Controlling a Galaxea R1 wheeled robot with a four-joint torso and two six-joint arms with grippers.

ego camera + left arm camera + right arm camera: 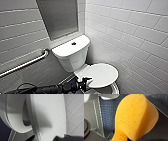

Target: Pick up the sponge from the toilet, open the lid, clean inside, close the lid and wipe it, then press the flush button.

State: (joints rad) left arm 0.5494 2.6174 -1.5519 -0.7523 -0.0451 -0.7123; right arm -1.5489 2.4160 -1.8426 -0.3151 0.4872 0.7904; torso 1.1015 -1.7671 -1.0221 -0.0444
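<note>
Grab bar: a shiny metal bar [25, 64] on the grey wall, well off to the left of my left hand.
Left arm: dark [47, 89], and it comes in low from the left.
Left hand: it [86, 81] sits right at the near edge of the lid. I cannot tell if it is gripping or let go.
Toilet: white [72, 58]. Its boxy tank stands behind my left hand and higher up.
Flush button: a small dark dot [73, 43] in the middle of the tank top, well apart from my left hand.
Lid: the smooth white oval [102, 74] just past my left hand. It is tipped up off the seat (my left wrist camera shows a clear gap under it).
Seat: white [13, 121], under the lid, with the dark hole of the bowl inside it.
Wall: big pale tiles [140, 37], to the right of the lid.
Right hand: it [131, 138] is grasping the sponge, pinching it at its low end.
Sponge: orange and bent over [134, 117], sticking out from my right hand.
Floor: small blue tiles [107, 112], far below the sponge.
</note>
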